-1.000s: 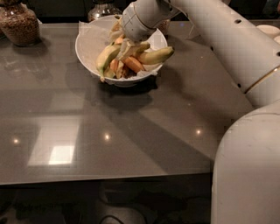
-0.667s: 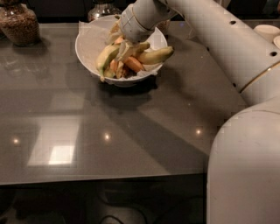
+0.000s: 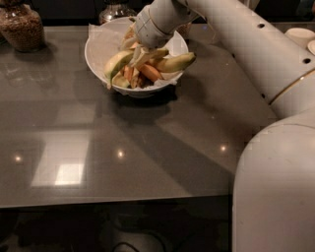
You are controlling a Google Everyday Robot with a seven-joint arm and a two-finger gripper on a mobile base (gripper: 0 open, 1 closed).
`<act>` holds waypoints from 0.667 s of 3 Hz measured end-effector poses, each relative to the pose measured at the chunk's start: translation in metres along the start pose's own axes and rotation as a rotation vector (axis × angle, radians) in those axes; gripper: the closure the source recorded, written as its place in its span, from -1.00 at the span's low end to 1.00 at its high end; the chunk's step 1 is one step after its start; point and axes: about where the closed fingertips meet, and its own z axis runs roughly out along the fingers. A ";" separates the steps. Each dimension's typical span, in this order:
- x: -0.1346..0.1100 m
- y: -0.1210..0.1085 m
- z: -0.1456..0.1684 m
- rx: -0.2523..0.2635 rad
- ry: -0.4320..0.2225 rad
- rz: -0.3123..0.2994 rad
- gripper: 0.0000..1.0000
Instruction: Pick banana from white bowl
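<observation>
The white bowl [image 3: 101, 45] with a crinkled paper liner stands at the back middle of the grey table [image 3: 147, 147]. It holds a yellow-green banana [image 3: 175, 62] lying over its right rim, another banana [image 3: 116, 64] at its left front, and orange pieces [image 3: 148, 72] between them. My gripper [image 3: 135, 49] reaches down into the bowl from the upper right and sits among the fruit, between the two bananas. The wrist hides the far part of the bowl's contents.
A jar of brown contents [image 3: 20, 27] stands at the back left and a glass jar [image 3: 114, 10] behind the bowl. Small cream dishes [image 3: 300, 37] sit at the far right. My arm's white body [image 3: 275, 187] fills the right foreground.
Almost nothing differs. The gripper stays down in the bowl among the fruit, and the bowl lies as before, but the left banana has shifted a little to the left.
</observation>
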 end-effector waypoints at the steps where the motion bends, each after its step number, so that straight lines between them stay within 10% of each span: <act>1: -0.004 -0.001 -0.009 0.012 0.002 -0.002 0.99; 2: -0.010 0.004 -0.029 0.016 0.014 -0.007 1.00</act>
